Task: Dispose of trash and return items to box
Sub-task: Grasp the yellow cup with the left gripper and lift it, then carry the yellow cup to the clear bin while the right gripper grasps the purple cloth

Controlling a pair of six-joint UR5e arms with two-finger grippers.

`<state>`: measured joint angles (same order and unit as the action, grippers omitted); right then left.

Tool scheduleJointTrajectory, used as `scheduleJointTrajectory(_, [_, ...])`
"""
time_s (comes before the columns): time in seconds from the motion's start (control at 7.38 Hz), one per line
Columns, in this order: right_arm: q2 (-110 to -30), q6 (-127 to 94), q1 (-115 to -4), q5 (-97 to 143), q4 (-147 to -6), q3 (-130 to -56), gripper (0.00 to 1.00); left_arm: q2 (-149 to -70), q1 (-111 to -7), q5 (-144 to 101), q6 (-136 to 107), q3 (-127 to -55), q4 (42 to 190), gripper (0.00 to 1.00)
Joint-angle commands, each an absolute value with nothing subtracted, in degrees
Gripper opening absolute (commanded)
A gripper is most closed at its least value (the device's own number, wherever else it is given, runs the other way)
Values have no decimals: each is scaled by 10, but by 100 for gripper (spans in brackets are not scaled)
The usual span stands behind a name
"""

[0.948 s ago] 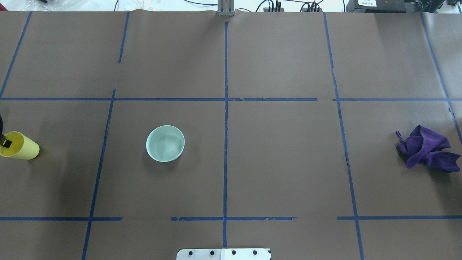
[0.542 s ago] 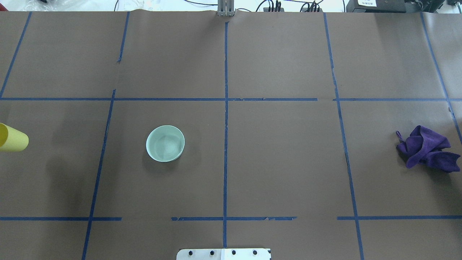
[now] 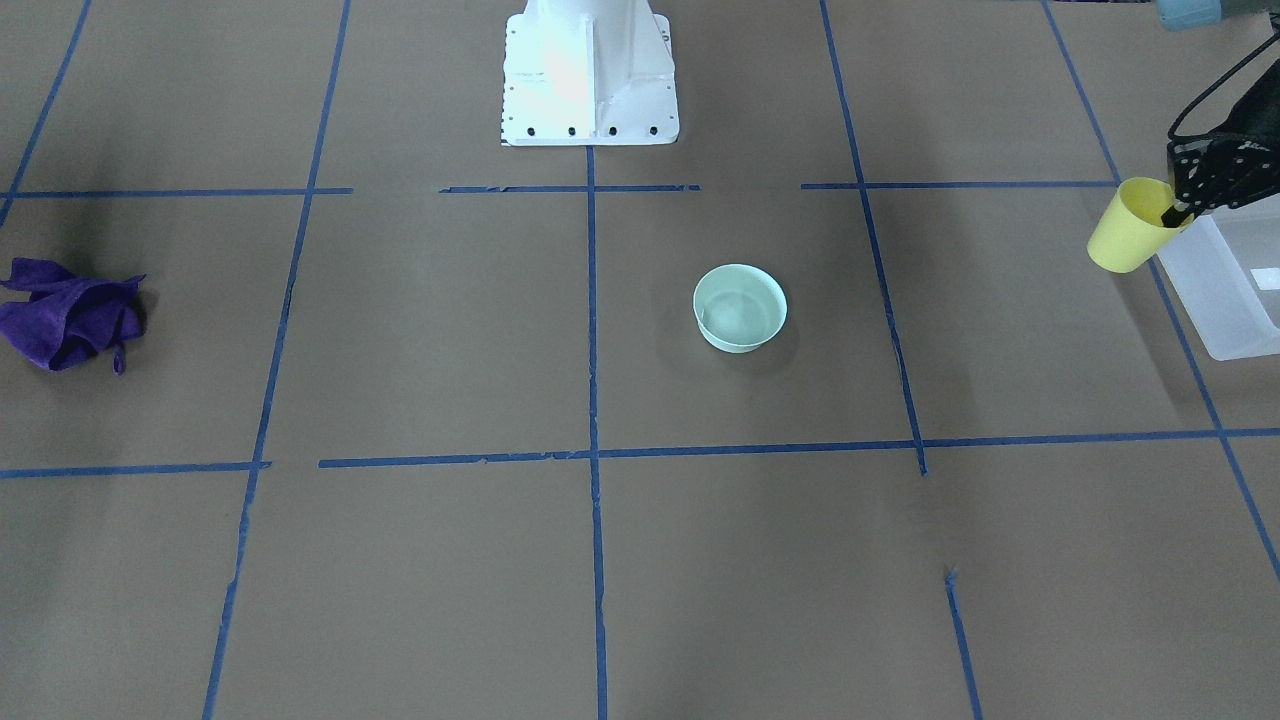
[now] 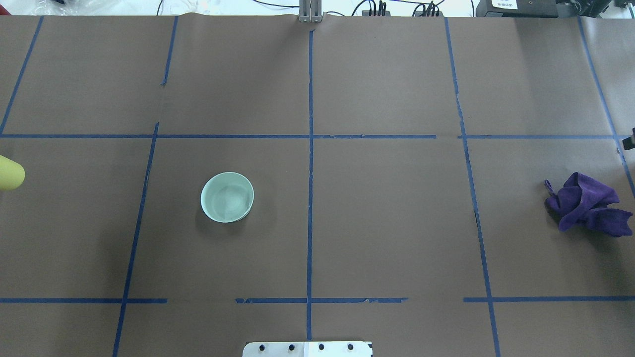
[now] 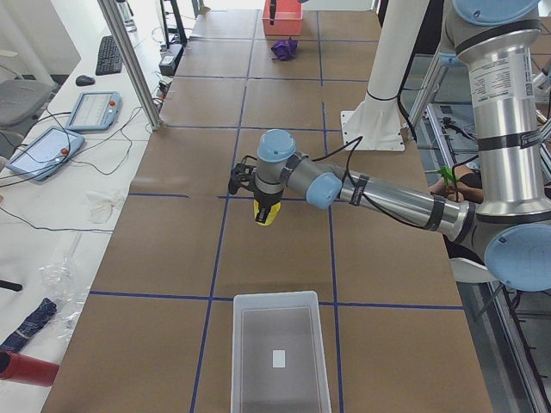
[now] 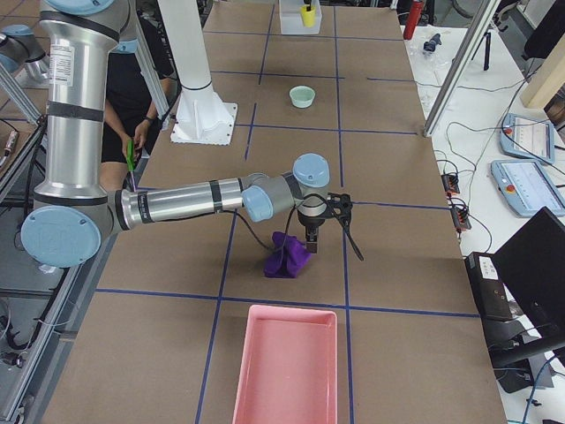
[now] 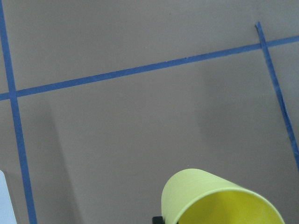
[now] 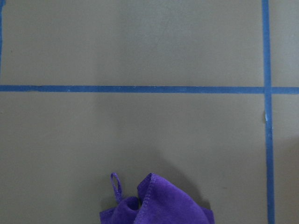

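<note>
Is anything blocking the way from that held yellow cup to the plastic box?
Nothing visible does. The left gripper holds the yellow cup near the translucent bin; only brown table paper lies between them.

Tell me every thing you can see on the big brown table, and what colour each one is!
yellow cup: one, bright yellow, tilted in the air beside the box, not over it
box: one, frosted white, table end on the robot's left
bowl: one, pale green, near the middle
cloth: one, purple, crumpled, toward the robot's right
tray: one, pink, table end on the robot's right
tape lines: many, blue, a grid over the table
pedestal: one, white, robot's base
left end effector: one, black, gripping the yellow cup's rim
right end effector: one, black, above the cloth
</note>
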<state>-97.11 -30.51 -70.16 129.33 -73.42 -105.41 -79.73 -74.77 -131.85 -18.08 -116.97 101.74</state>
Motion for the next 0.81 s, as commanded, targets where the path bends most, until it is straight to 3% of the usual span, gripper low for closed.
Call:
scheduleJointTrajectory(0.0, [-975, -366, -609, 1242, -686, -1052, 100, -838, -824, -1314, -69, -1168, 919, 0])
scheduleJointTrajectory(0.68, [-1018, -360, -574, 1211, -685, -1021, 100, -857, -911, -1288, 29, -1117, 909, 0])
